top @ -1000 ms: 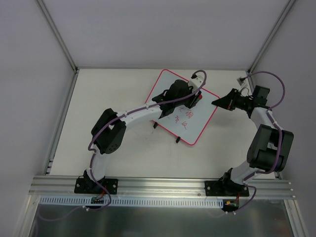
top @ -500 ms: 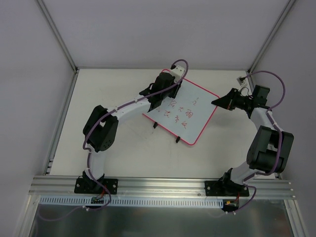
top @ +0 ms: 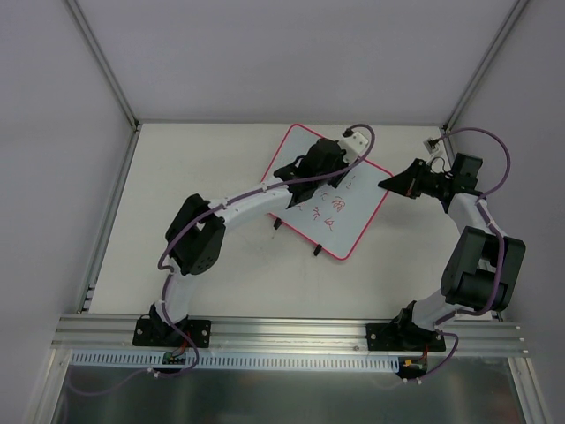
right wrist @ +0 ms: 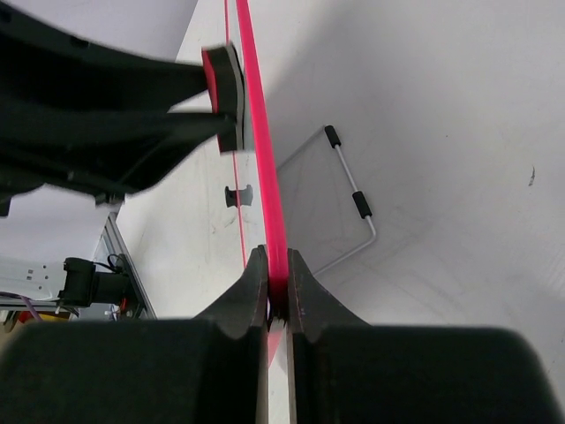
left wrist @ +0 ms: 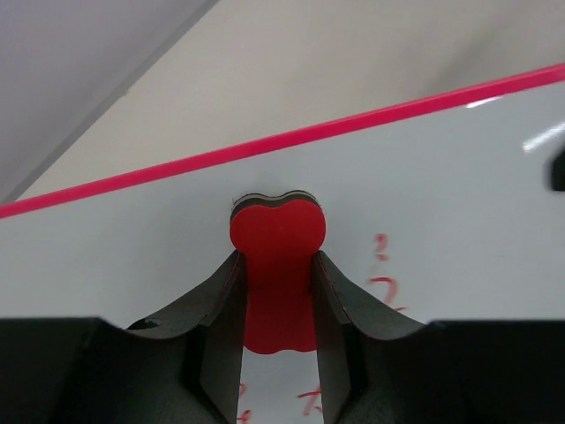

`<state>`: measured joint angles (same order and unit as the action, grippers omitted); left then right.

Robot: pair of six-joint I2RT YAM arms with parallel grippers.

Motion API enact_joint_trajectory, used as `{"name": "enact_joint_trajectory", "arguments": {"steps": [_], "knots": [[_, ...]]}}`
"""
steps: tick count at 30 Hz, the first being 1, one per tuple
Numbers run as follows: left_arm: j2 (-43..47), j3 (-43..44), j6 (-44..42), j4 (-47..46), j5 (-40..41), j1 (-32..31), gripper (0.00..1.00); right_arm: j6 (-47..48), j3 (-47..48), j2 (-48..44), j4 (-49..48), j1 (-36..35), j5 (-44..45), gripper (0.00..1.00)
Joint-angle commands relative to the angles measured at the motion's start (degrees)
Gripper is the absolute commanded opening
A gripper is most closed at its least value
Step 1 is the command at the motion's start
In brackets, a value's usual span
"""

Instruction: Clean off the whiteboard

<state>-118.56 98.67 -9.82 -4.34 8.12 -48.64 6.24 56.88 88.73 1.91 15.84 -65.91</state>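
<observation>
The whiteboard (top: 351, 228) lies tilted on the table, with a red-pink frame and red handwriting (top: 328, 212) on its middle. My left gripper (top: 344, 179) hovers over the board's upper right part, shut on a red bone-shaped eraser (left wrist: 277, 231) whose dark underside presses on the white surface (left wrist: 459, 194). Red marks (left wrist: 385, 284) show just right of the eraser. My right gripper (top: 386, 184) is shut on the board's right frame edge (right wrist: 261, 159), seen edge-on. The right wrist view also shows the eraser (right wrist: 221, 81) from the side.
A bent wire stand (right wrist: 355, 196) with black sleeves props the board from beneath. My right wrist camera sits at the back right corner. Grey walls close in the table, and an aluminium rail (top: 291, 331) runs along the near edge.
My left gripper swept the eraser from the board's right part to its upper left, then back to the right. The right gripper kept its hold on the frame.
</observation>
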Motion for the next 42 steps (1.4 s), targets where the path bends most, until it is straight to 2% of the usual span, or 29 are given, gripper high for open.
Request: {"name": "enact_joint_trajectory", "arguments": {"steps": [1,7,12,16,22,32,38,42], "knots": [[-4.6,1.5,-1.3,6.1,-3.2,-5.1,0.00,6.5,-0.4,-2.4,-3.6,-0.7,4.4,0.00],[-6.1,1.1,1.8,7.5,-5.8,-8.7,0.00,6.5,-0.5,-2.1,-3.6,-0.9,4.7,0.00],[-3.8,-2.3,4.9,7.5,-3.5,-7.8,0.00,6.7,-1.0,-2.2,-3.7,-0.8,5.2,0.00],[0.6,-6.7,9.2,7.3,-0.8,-3.4,0.00,6.8,-1.1,-1.6,-3.7,-0.9,5.2,0.00],[5.4,-12.8,9.6,5.8,1.8,5.7,0.00,6.9,-0.9,-1.3,-3.6,-0.9,5.3,0.01],[7.1,-19.3,14.6,-1.7,1.2,17.5,0.00,7.1,-1.2,-1.3,-3.5,-0.7,5.4,0.00],[6.3,-20.5,13.9,-3.3,-2.1,18.4,0.00,7.2,-1.1,-1.0,-3.5,-0.5,5.2,0.00],[6.4,-20.5,13.2,-3.7,-2.8,15.2,0.00,7.2,-1.0,-0.7,-3.6,-0.5,5.2,0.00]]}}
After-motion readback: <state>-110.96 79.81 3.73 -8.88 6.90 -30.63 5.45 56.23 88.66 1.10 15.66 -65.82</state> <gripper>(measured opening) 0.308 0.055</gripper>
